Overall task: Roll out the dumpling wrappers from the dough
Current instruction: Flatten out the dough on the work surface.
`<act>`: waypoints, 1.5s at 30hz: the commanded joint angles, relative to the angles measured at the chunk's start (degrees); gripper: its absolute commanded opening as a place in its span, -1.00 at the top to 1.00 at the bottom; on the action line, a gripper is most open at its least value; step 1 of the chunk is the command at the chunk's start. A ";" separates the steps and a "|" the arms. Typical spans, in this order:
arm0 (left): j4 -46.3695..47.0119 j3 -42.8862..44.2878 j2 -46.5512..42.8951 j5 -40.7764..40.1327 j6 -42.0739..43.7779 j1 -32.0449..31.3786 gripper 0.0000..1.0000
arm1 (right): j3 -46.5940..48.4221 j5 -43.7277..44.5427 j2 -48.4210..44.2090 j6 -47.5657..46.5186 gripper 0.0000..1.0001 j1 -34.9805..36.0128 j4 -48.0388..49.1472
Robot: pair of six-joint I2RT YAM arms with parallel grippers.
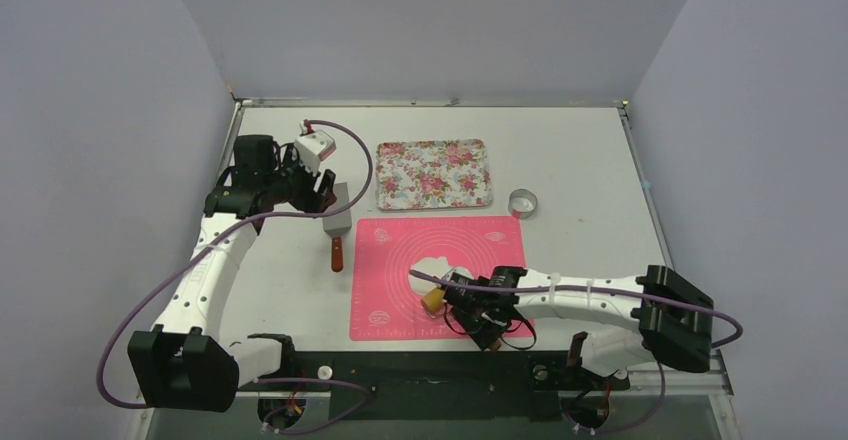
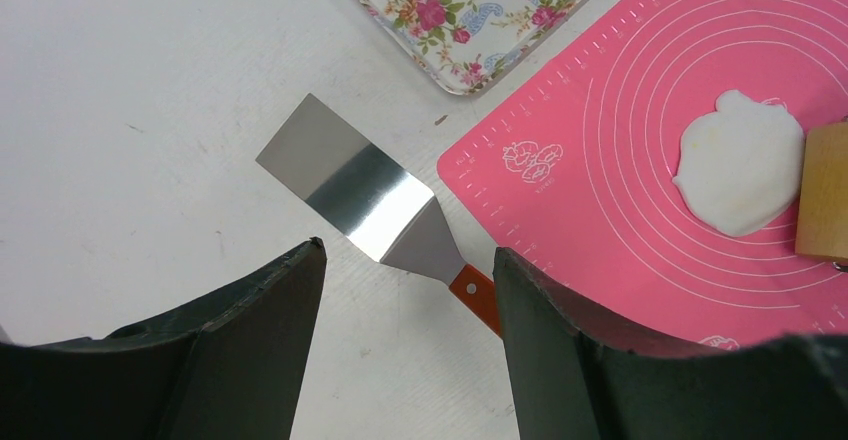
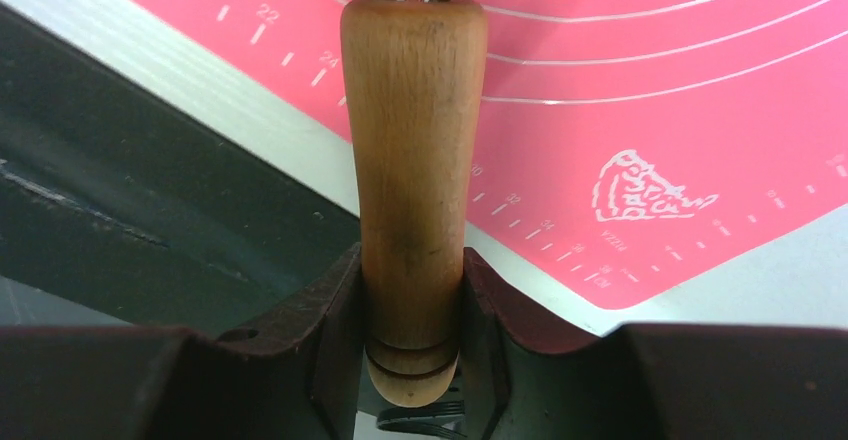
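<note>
Tearing the dough [image 2: 742,175] is risked if the roller [image 3: 412,140], clamped in the right gripper [image 3: 412,290], is tilted; the left gripper [image 2: 408,260] is open.

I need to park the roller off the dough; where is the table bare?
Bare table lies right of the pink mat, between the ring cutter and the right arm. Also the strip behind the floral tray, and the mat's left side. Crowded: the dough beside the roller, and the spatula below the open left jaws.

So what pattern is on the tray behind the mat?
The tray has pink roses on white, clearest in the left wrist view.
</note>
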 commanded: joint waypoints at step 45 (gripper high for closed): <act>0.75 2.37 -0.99 1.15 0.12 1.28 -0.21 | 0.96 -1.53 8.77 0.10 1.00 -1.01 3.51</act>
